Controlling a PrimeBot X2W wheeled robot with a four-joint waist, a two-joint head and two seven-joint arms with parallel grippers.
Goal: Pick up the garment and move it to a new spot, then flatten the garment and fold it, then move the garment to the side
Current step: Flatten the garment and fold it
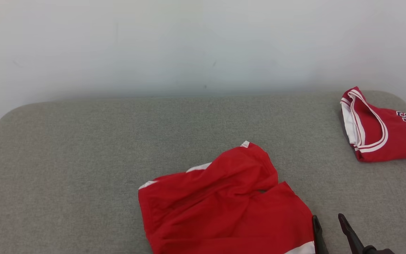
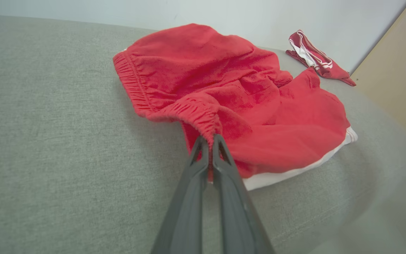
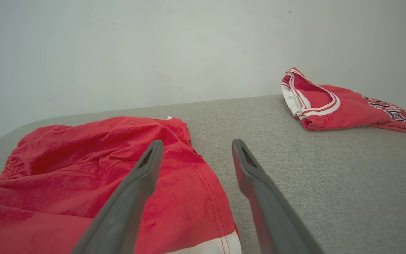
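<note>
Slippage is the first worry: the left pincer is closed on only a narrow pinch of the elastic waistband of the red shorts. The rest of the garment lies bunched on the grey tabletop beyond its tips. A lift from so small a bite could, I judge, let the gathered elastic pull free. It could also haul the shorts up lopsided, so that they land more crumpled than they are.

Rightwards, the right pincer stands open with nothing between its jaws. The white-trimmed leg hem is just to its left, with one finger close by the cloth; whether it touches I cannot tell. If it shuts where it is, it may miss the fabric or catch only the hem's edge.

Well ahead and to the right of that pincer, a folded red jersey lies apart from the shorts. A wide swing that way could drag across it.

Nothing here acts as a container: both garments rest straight on the tabletop.
</note>
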